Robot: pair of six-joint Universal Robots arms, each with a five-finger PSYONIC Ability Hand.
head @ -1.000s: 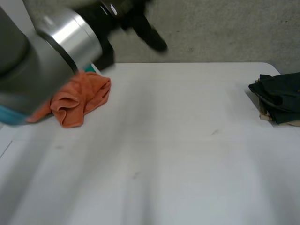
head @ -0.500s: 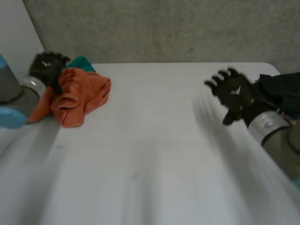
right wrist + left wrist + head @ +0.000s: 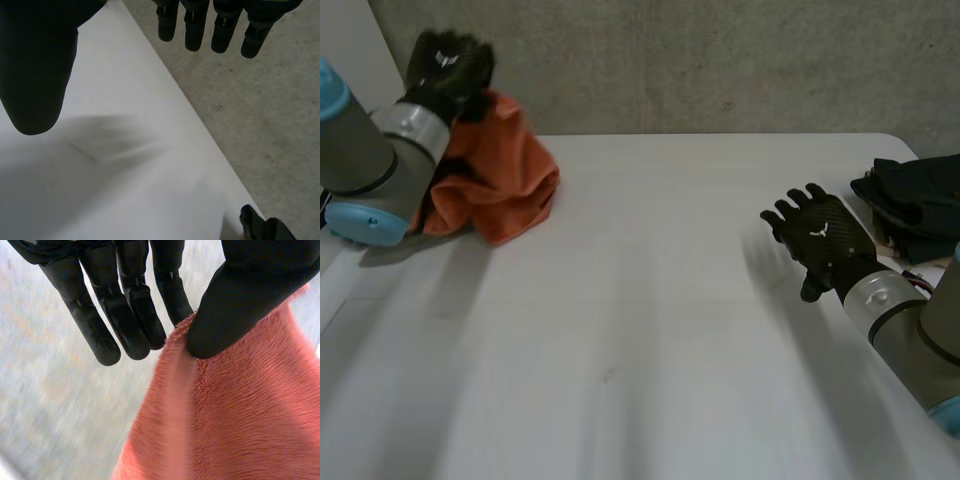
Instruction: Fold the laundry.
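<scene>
White table, grey concrete beyond. At far left corner, left hand pinches orange towel edge between thumb and fingers, towel partly lifted. Near dark folded stack, right hand fingers spread apart.

Middle of the white table is lying bare from near edge to far edge, leaving a wide lane between the arms. Orange towel is hanging pinched in the left hand, blocking the far left corner. Left arm is crowding the left edge. Right hand is hovering with fingers spread over the right side. A pile of dark clothes is occupying the right edge near it.
</scene>
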